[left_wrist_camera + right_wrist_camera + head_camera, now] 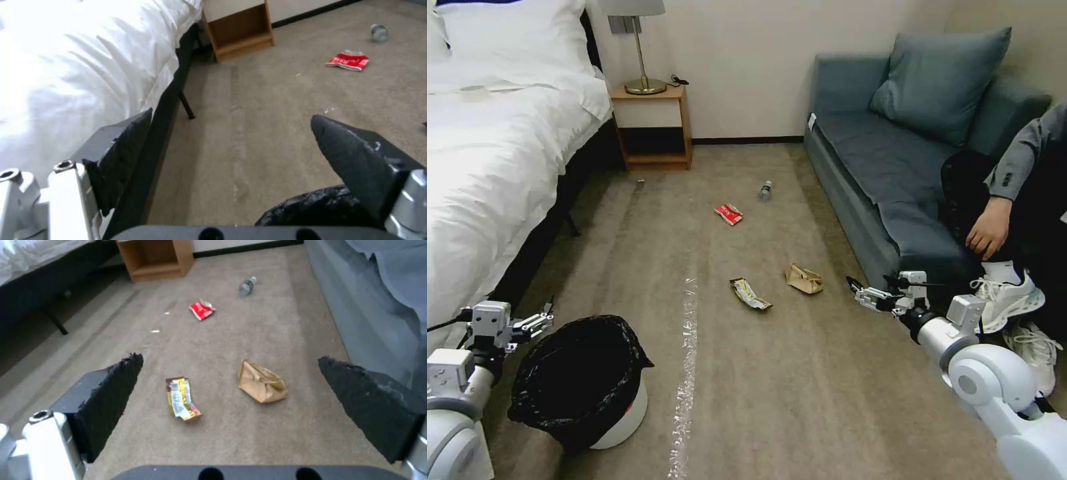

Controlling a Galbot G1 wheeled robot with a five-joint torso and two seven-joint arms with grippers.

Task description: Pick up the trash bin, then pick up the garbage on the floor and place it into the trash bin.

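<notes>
Carpeted floor (800,373) holds snack wrapper (750,294), paper bag (804,279), red packet (729,214) and bottle (766,191). Both my left hand (540,322), beside the trash bin (584,380), and right hand (859,291) hang released, empty.

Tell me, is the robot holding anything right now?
No, nothing. The left gripper is open beside the trash bin, and the right gripper is open above the floor.

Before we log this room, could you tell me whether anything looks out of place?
Yes: four litter items lie on the carpet: a red packet, a clear bottle, a brown paper bag and a yellowish wrapper.
</notes>
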